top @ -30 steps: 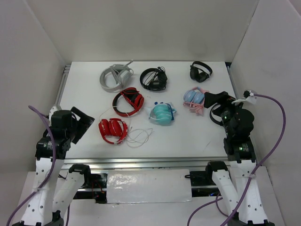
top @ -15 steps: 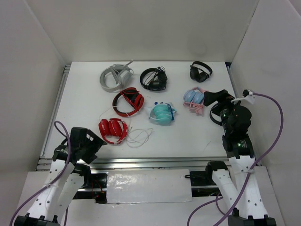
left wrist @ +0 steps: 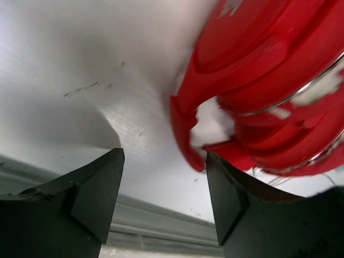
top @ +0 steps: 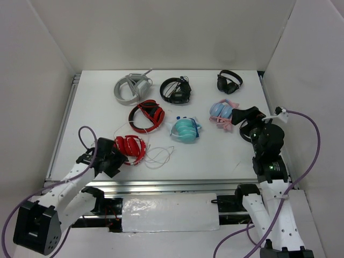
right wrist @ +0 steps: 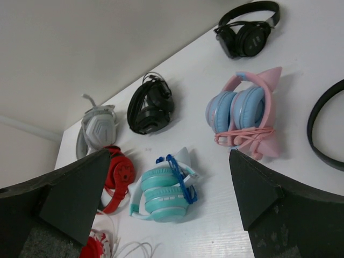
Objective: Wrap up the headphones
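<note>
Fingers on my left arm [left wrist: 163, 161] stand apart with nothing clamped between them. They are low over the white desk [top: 215, 156], and the glossy all-red folded over-ear headphones [left wrist: 269, 80] lie just ahead of the gap, on the side of my right-hand finger. The red rim comes very close to that finger; I cannot tell whether it touches. Fingers on my right arm [right wrist: 169, 156] are spread wide and hold nothing, well apart from the red pair and facing the other sets farther up the desk.

As I judge it, the wrapping has not begun. The thin white cable [top: 158, 157] lies in loose loops on the desk beside the earcups, on the far side from my left fingers, and none of it is wound round the headphones. What remains is the whole job: take hold, gather the cable, and coil it round the folded pair.

One earcup carries a small white marking [left wrist: 232, 6], cut off at the edge of my left wrist view. I cannot read it, and no other brand or label is legible.
</note>
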Motion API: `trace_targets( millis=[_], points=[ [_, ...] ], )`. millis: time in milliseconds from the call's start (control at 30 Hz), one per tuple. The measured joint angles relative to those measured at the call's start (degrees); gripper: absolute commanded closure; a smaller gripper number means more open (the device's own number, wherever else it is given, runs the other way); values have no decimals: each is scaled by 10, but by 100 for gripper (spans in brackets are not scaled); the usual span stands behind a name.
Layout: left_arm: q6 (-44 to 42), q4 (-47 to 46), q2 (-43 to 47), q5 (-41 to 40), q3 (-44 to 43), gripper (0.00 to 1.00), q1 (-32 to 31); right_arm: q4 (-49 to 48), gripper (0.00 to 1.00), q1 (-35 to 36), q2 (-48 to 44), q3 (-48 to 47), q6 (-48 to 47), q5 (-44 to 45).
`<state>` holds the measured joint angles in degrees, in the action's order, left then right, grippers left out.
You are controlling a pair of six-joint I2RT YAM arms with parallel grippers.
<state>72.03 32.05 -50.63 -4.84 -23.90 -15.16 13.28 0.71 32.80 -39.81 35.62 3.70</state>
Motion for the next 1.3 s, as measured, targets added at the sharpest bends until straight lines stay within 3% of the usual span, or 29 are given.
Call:
trace_targets(
  millis=[100, 200, 267, 300, 400, 467, 667, 867, 1033, 1300],
  points=[
    [5, -35, -31, -16, -1, 30, -7, -2, 0, 0, 0, 8, -5, -27],
    [7, -56, -74, -28, -13, 40, -8, -1, 0, 0, 6, 13, -8, -47],
    [9, -67, -98, -35, -22, 57, -9, 0, 0, 0, 10, 14, -9, -52],
    [9, -70, -109, -39, -26, 72, -10, 0, 0, 0, 12, 14, -10, -54],
    [11, -61, -127, -50, -37, 94, -11, 0, 0, 0, 17, 14, -13, -60],
    [6, -47, -129, -61, -45, 100, -11, 1, 0, 0, 19, 14, -19, -64],
    [-20, 14, -122, -106, -109, 100, -11, 1, 0, 0, 23, 14, -37, -98],
    [-139, 19, -118, -127, -217, 100, -12, -6, 0, 9, 46, 14, -78, -198],
    [-284, -23, -158, -97, -313, 100, -45, -8, 0, 110, 72, 13, -125, -245],
    [-413, -19, -248, -134, -420, 100, -161, -58, 0, 264, 173, -31, -155, -275]
  ],
)
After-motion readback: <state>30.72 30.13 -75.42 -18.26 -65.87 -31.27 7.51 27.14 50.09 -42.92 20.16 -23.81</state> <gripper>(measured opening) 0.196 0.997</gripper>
